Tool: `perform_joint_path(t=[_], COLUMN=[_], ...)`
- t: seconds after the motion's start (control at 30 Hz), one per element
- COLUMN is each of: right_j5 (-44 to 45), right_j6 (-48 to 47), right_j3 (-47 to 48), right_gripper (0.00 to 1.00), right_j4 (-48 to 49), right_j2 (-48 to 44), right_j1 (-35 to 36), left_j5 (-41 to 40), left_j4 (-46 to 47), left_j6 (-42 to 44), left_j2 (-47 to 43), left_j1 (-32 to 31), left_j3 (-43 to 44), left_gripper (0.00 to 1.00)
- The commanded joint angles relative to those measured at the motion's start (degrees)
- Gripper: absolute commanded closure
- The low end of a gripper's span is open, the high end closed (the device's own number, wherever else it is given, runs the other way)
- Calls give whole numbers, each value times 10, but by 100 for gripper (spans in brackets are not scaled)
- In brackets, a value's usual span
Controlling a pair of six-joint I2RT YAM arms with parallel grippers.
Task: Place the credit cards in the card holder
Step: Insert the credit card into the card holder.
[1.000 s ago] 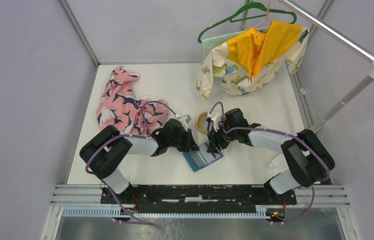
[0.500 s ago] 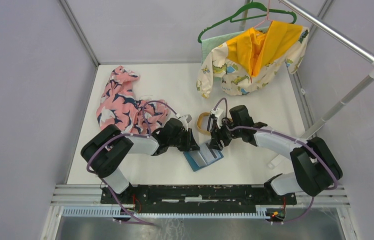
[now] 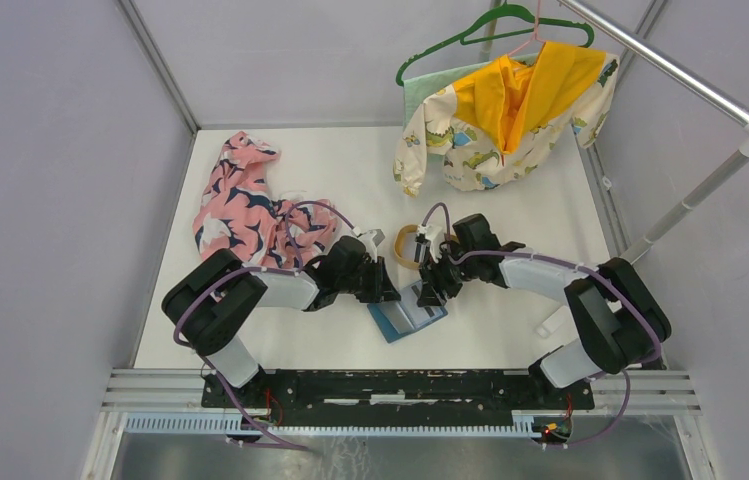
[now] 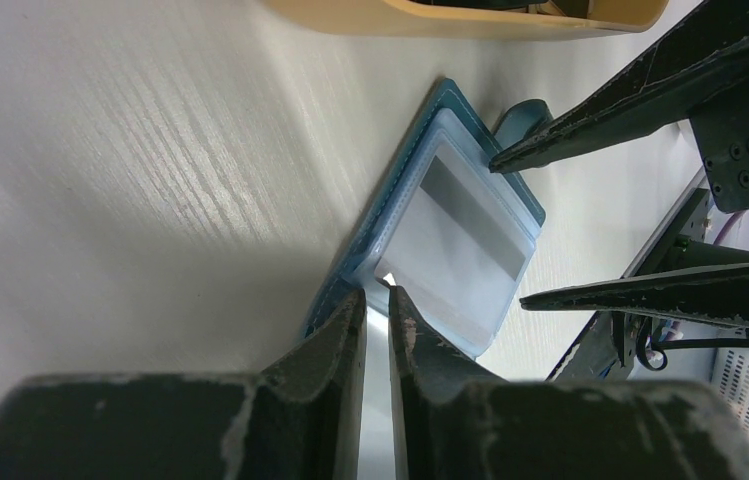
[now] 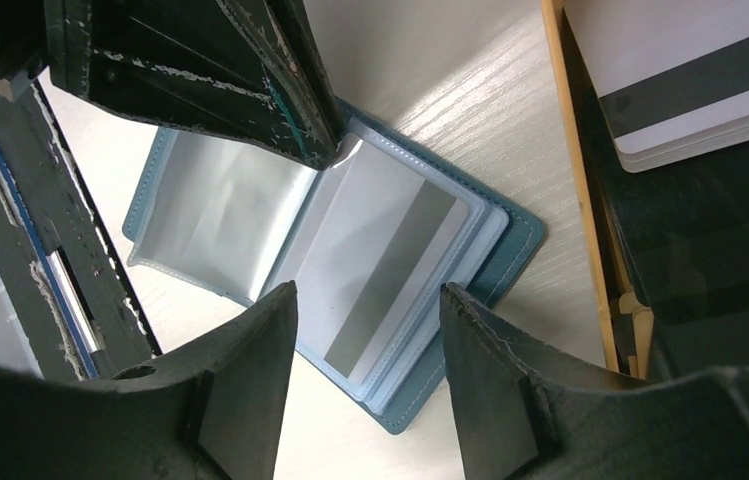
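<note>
The teal card holder (image 3: 405, 316) lies open on the table between both arms, its clear sleeves fanned out. One pale card with a grey stripe (image 5: 390, 268) sits inside the right-hand sleeve (image 4: 462, 232). My left gripper (image 4: 375, 296) is shut on the edge of a clear sleeve near the spine, holding that page up (image 5: 218, 214). Above the carded sleeve my right gripper (image 5: 368, 292) hangs open, holding nothing. More credit cards (image 5: 695, 90), pale with dark stripes, lie stacked in the tan wooden tray (image 5: 576, 190).
The wooden tray (image 3: 405, 245) stands just behind the card holder. A pink patterned cloth (image 3: 248, 205) lies at the back left. A dinosaur-print garment with yellow lining (image 3: 510, 110) hangs from a rail (image 3: 670, 62) at the back right.
The right arm's elbow swung outward and came back; its gripper stays over the card holder with the jaws slightly narrower. The left gripper has not moved.
</note>
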Motion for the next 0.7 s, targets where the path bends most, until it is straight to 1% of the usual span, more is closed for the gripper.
perform_joint_path(t=[0.0,0.13,0.27,0.67], right_j5=[-18,-52,-55,21], right_j6=[-10,-2,-1,-2], right_j3=[23,13,16,20], right_gripper=[41,42,45,45], right_j4=[1,19,12,-1], right_j2=[-11,-36,-20,14], right_j1=[-2,-4,-4,-7], left_j5=[-20,-20,-19,-19], left_j4=[-30,-30,-30,-30], left_j6=[28,28,28,27], left_j2=[14,14,11,12], left_j1=[-5,-5,-5,-5], left_j3=[3,2,2,3], left_gripper=[79,79,79,79])
